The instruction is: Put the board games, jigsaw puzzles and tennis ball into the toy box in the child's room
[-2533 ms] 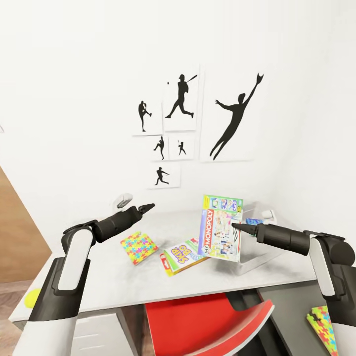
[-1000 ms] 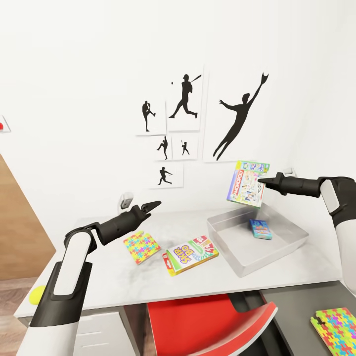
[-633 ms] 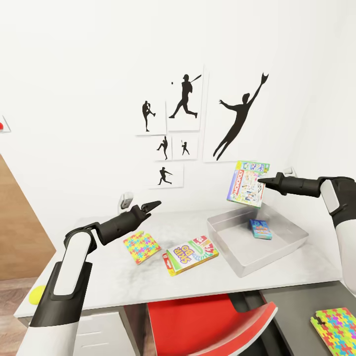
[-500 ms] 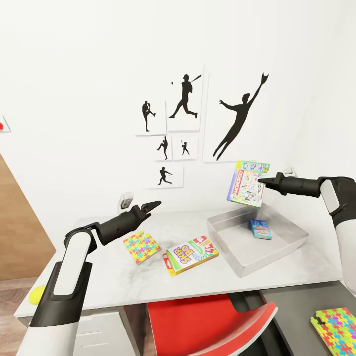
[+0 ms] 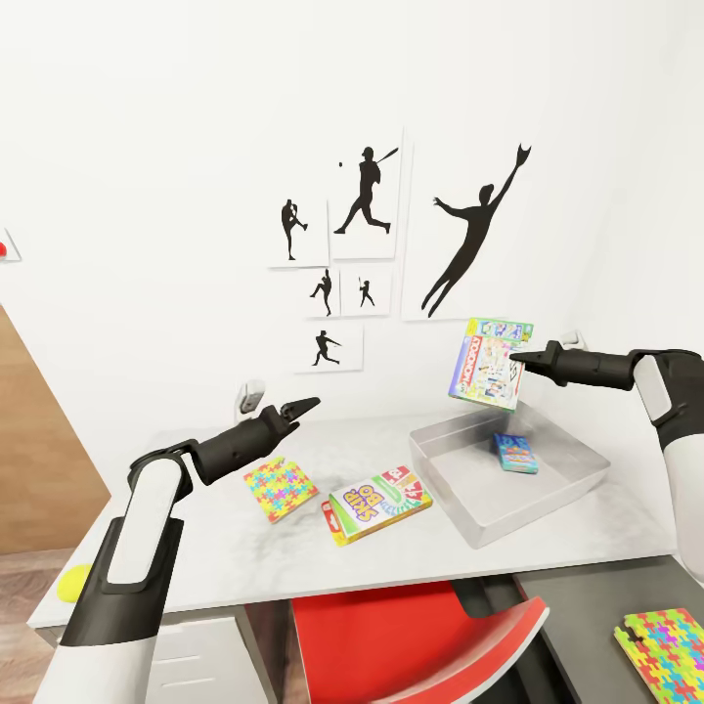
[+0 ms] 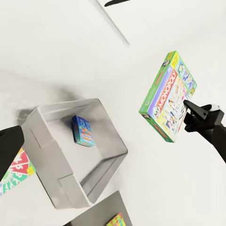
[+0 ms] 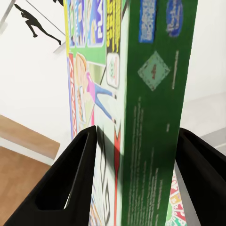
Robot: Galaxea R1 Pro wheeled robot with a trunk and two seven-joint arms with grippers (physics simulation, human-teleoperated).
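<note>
Right arm raised, reaching leftward; right gripper [image 5: 515,359] clamps Monopoly box [image 5: 489,364] by edge, toy box [image 5: 508,474] directly below. Left arm extended forward; left gripper [image 5: 308,402] fingers open, jigsaw puzzle [image 5: 279,488] beneath it.

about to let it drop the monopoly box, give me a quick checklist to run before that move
1. Right pincer grips the Monopoly box: ok, fingers on both faces in the right wrist view.
2. Box above the toy box: ok, over its far part.
3. Landing spot free: not ok, a small blue game box already lies in the bin.
4. Box level for the drop: not ok, it hangs upright and tilted.
5. Left pincer out of the way: ok, held over the table, holding nothing.
</note>
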